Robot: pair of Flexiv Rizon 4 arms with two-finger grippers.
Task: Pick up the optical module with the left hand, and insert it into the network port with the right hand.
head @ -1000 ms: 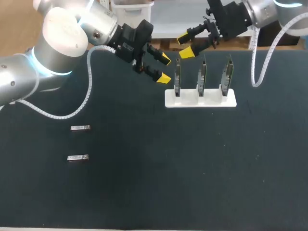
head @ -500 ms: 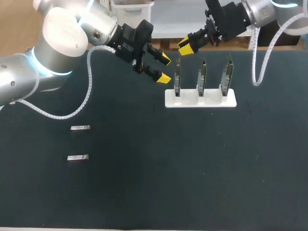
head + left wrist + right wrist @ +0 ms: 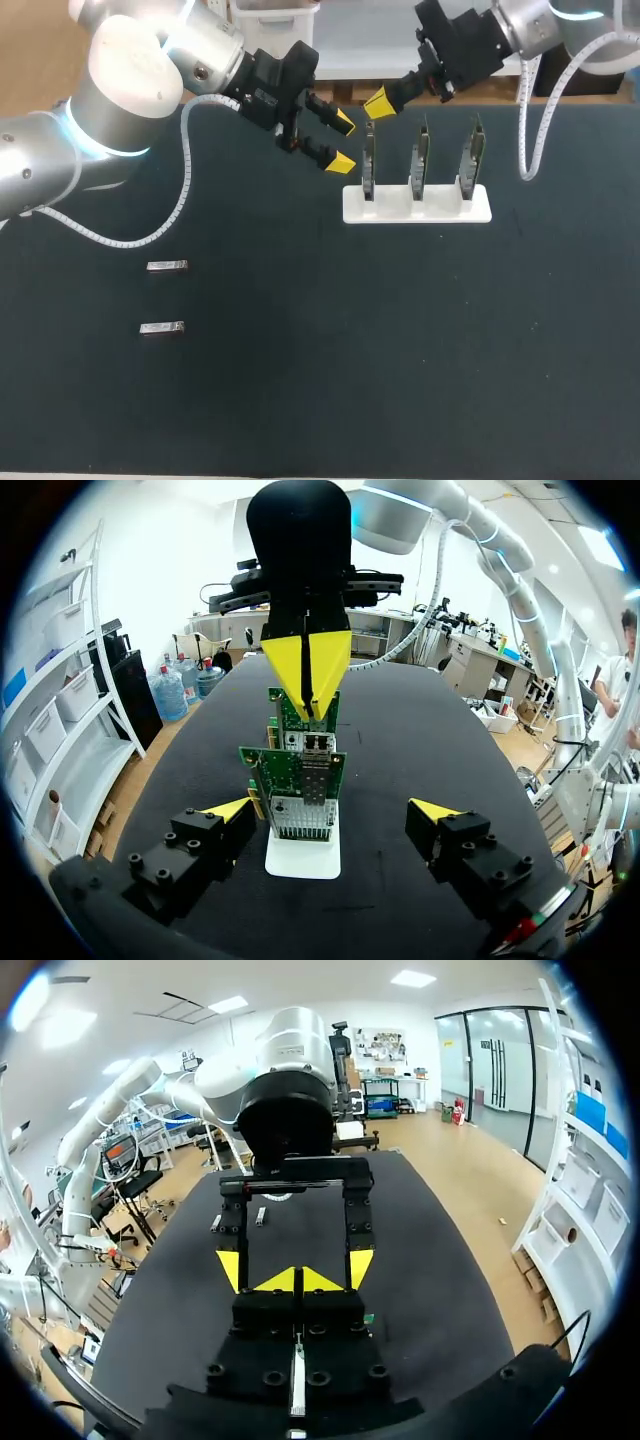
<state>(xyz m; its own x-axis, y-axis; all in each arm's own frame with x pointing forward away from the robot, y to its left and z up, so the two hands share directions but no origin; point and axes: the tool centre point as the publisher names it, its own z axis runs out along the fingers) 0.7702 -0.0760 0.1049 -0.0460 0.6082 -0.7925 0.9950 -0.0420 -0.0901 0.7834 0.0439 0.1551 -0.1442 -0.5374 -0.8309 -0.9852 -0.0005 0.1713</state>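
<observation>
Two silver optical modules (image 3: 166, 265) (image 3: 161, 327) lie flat at the table's left; the right wrist view shows them (image 3: 260, 1215) far ahead. Three green network cards (image 3: 369, 160) stand upright in a white stand (image 3: 440, 205) at the back. My left gripper (image 3: 342, 142) hangs open just left of the first card, nothing between its fingers. In its own view the left gripper (image 3: 332, 810) frames the row of cards (image 3: 300, 780). My right gripper (image 3: 378, 102) is shut and empty just above the first card, its tips (image 3: 307, 665) pointing down at the card's top edge. The right gripper (image 3: 298, 1280) faces my left gripper (image 3: 295, 1260).
The two grippers are close together at the stand's left end. The dark mat (image 3: 400, 350) spreads bare in front of the stand and to the right. A white cable (image 3: 185, 190) loops from my left arm over the mat.
The right gripper's fingers have come together from wide open, and it has shifted slightly left toward the first card. The left arm and the modules have not moved.
</observation>
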